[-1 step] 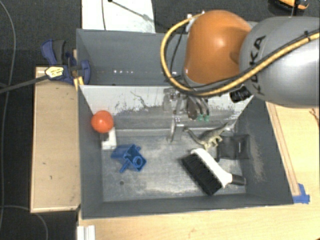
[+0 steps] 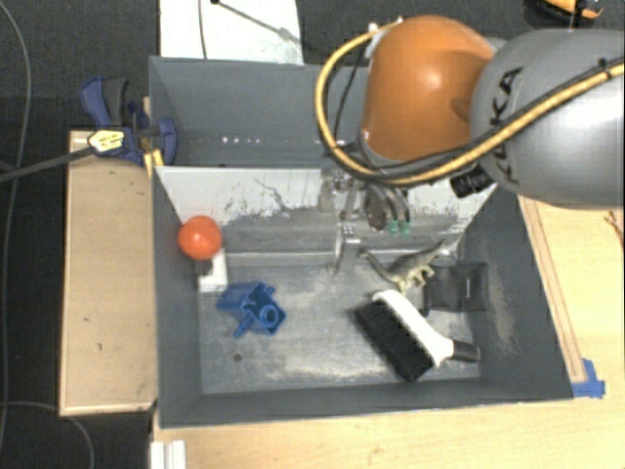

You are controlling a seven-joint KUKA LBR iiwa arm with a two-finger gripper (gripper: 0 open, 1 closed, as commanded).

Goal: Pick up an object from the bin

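Note:
My gripper (image 2: 345, 250) hangs under the arm's orange cover over the back middle of the bin, above bare floor, and I see nothing held in it. Just to its lower right lies a small grey and cream toy lizard or dinosaur. In front of that, a black brush with a white back (image 2: 404, 334) lies slanted on the floor. A black box-shaped thing (image 2: 457, 286) sits to the right of the toy animal, near the right wall.
An orange ball (image 2: 200, 237) rests against the left wall with a small white block (image 2: 212, 273) right in front of it. A blue plastic piece (image 2: 252, 308) lies left of centre. The arm and its cables cover the back right corner.

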